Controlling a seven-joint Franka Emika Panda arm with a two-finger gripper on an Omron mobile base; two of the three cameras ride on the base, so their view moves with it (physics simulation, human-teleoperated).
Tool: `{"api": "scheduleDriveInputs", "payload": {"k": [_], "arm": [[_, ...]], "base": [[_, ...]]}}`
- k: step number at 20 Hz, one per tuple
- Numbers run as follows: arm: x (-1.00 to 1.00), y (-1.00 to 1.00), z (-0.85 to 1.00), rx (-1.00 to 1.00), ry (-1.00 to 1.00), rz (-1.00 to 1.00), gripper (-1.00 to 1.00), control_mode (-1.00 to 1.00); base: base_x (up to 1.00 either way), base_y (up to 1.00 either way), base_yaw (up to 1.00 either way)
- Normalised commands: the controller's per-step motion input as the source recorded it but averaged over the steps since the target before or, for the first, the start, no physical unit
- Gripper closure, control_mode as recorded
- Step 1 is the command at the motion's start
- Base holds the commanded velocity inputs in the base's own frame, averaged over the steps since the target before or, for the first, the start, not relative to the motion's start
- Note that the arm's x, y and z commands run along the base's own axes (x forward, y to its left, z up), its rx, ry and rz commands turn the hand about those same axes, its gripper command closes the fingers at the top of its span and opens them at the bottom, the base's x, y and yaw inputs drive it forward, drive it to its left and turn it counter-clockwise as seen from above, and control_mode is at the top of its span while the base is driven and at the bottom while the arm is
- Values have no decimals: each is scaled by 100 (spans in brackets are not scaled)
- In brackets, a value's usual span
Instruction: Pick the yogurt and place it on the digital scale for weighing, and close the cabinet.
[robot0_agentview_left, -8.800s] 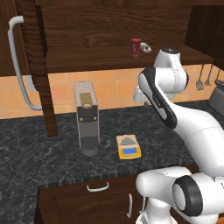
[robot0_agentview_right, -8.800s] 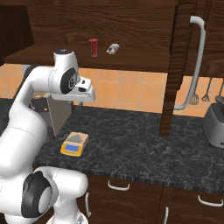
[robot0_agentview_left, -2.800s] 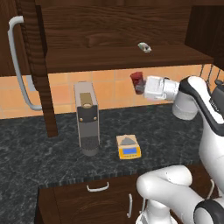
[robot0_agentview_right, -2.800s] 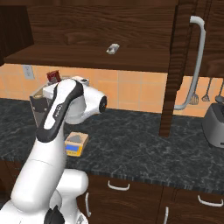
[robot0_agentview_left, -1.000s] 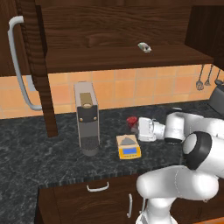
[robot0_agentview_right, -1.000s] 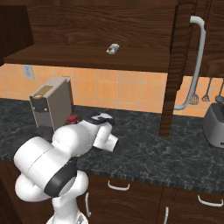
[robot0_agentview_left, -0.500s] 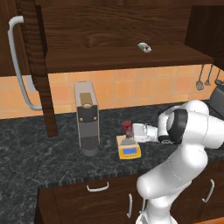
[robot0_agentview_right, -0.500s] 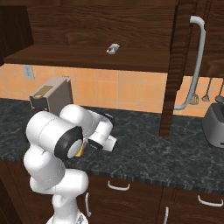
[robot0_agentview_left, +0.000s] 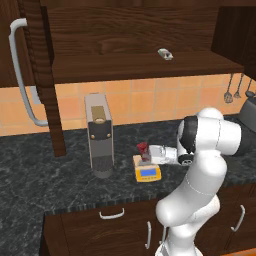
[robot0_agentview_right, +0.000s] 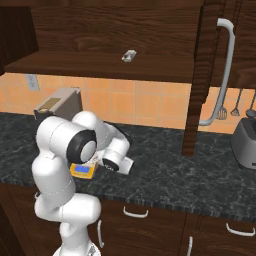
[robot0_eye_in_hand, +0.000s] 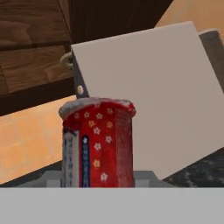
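Tall grey coffee machine upright on dark speckled counter, near the orange tiled backsplash. Small whitish packet lies alone on the wood shelf above. 3 utensils hang on the wall at far right, w/ a grey toaster just below them. Under-counter drawers have small silver handles.

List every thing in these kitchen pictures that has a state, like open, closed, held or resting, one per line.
Small red cylindrical yogurt cup: upright, over the scale, in the gripper.
Gripper: holding the cup.
Flat yellow-orange digital scale: on the black counter.
Dark brown wood wall cabinet: doors open.
Small whitish packet: lying on the cabinet shelf.
Tall grey coffee machine: standing upright.
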Motion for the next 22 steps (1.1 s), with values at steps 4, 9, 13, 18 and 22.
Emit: {"api": "scheduleDriveInputs", "payload": {"k": [4,9,13,18,22], "arm": [[-20,-7,-8,0,0,1,-100,-100],[-97,-37,0,0,-4,0,-100,-100],[-54,-19,31,0,-6,0,-100,-100],[-29,-30,80,-1,-13,0,-100,-100],[-41,-44,56,-18,-25,0,-100,-100]], "base": [[0,0,0],[0,0,0],[0,0,0],[0,0,0],[0,0,0]]}}
